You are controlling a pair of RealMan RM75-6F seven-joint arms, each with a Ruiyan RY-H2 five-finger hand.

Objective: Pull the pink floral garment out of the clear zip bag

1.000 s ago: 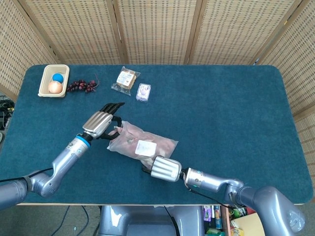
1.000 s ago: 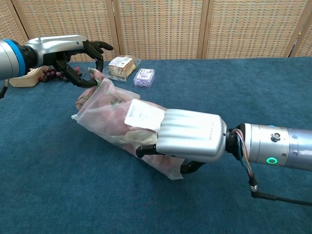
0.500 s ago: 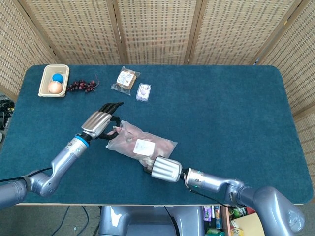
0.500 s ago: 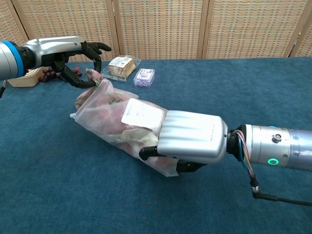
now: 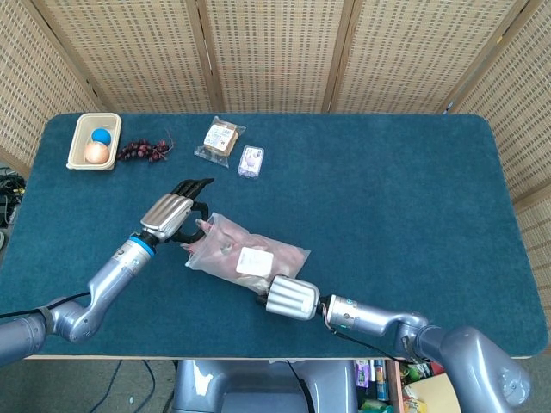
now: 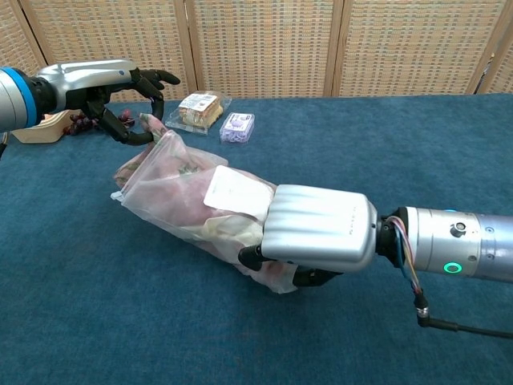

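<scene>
The clear zip bag [image 5: 245, 255] [image 6: 188, 200] lies on the blue table with the pink floral garment [image 6: 164, 180] bunched inside and a white label on top. My left hand [image 5: 173, 213] [image 6: 104, 84] pinches a bit of the garment [image 6: 152, 124] sticking out at the bag's open far-left end. My right hand [image 5: 290, 298] [image 6: 317, 234] grips the bag's near-right end, its fingers curled under the plastic.
A wrapped sandwich [image 5: 222, 138] and a small purple packet [image 5: 250, 160] lie beyond the bag. Dark grapes [image 5: 144, 151] and a tray [image 5: 83, 143] with a blue ball and an egg sit at the far left corner.
My left hand has drawn slightly left and back with the garment tip. My right hand and the bag's near end have slid a little toward the front edge.
</scene>
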